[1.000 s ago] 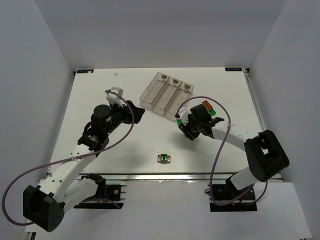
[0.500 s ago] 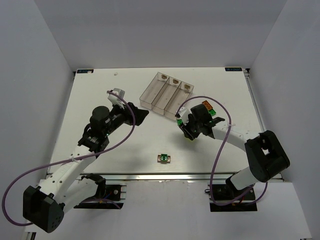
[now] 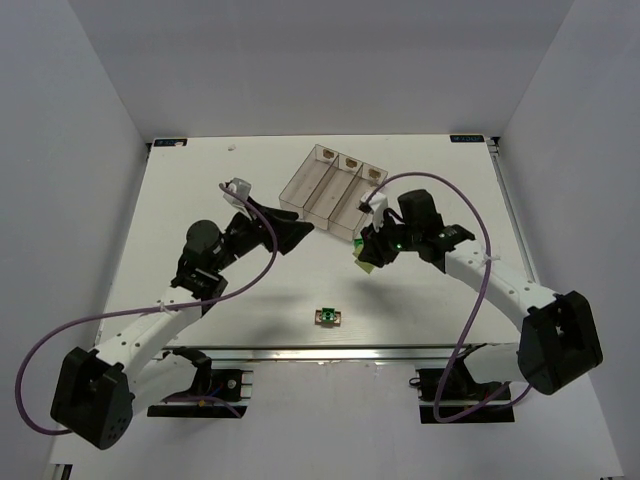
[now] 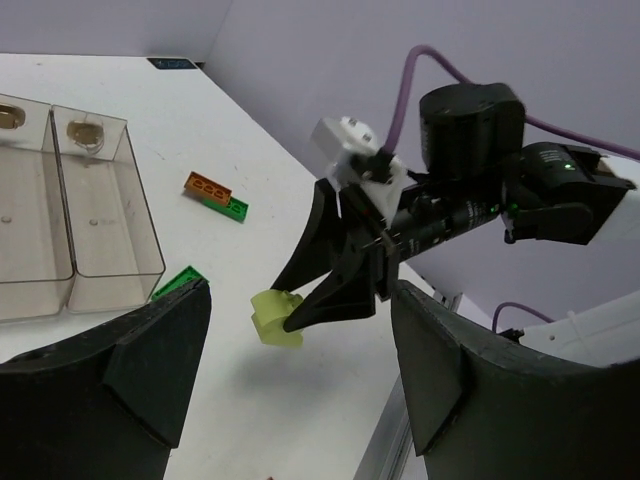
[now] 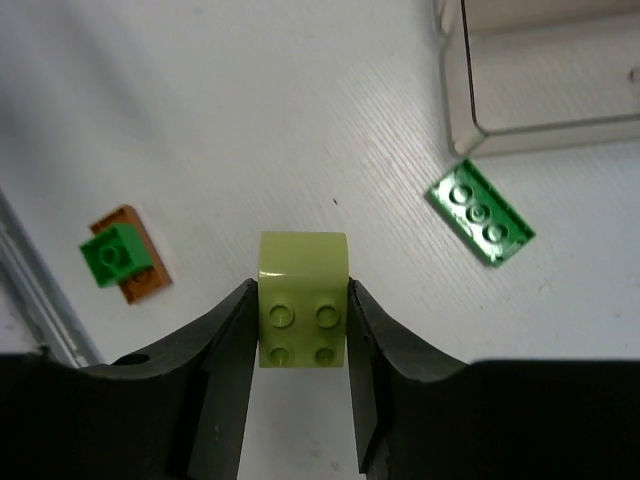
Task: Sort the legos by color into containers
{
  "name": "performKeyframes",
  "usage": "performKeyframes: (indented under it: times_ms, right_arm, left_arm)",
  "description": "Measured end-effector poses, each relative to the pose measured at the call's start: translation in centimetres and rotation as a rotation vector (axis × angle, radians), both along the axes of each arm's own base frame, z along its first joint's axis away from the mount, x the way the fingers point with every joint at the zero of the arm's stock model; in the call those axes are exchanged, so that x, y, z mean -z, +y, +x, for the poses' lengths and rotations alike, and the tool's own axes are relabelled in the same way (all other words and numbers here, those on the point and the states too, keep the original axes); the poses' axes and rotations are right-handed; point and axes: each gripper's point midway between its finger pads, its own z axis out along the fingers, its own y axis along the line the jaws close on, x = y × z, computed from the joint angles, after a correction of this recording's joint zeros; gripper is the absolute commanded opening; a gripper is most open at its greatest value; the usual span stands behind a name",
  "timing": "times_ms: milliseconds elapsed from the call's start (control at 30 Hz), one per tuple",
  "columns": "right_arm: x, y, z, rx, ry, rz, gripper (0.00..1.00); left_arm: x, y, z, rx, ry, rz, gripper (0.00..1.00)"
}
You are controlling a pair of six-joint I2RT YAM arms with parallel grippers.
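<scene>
Right wrist: my right end effector (image 5: pixel 300 288) pinches the pale yellow-green brick (image 5: pixel 302 262) above the worktop (image 5: pixel 150 100).
I should centre it over one bin of the containers (image 3: pixel 318 190) before releasing; my left end effector (image 4: pixel 300 400) hangs spread, empty.

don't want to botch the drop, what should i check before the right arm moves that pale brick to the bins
1. Grip: pale yellow-green brick clamped squarely in right gripper: ok
2. Brick lifted off the table, shadow beneath: ok
3. All bins upright, tops open: ok
4. Path past left gripper clear: cannot tell; it is open, empty, close to the bins' near end
5. Which bin suits this colour: cannot tell; only tan marks show inside
</scene>
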Motion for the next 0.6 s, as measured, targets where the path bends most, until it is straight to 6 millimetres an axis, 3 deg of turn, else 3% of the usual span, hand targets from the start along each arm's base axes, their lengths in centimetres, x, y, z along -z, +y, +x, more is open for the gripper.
performKeyframes:
  times_ms: [167,300,433,600]
  right_arm:
    - [-5.3,2.7,0.6,-0.074,-0.003,0.120,0.00]
    - [-8.3,4.7,1.5,-0.125,0.011,0.186,0.00]
    - [-9.0,5.5,0.9,-0.161,0.053,0.231,0.00]
    - [-8.5,5.7,-0.8,-0.196,0.120,0.272,0.00]
  left_arm:
    - [-0.3,-1.0,1.3,0.010,-0.001,-0.030,0.82]
    - [-0.2,-1.6,2.2,0.016,-0.008,-0.053,0.82]
    - [-0.1,-2.1,2.8,0.024,-0.018,-0.077,0.82]
    - [-0.7,-2.4,2.6,0.053,-0.044,-0.108,0.82]
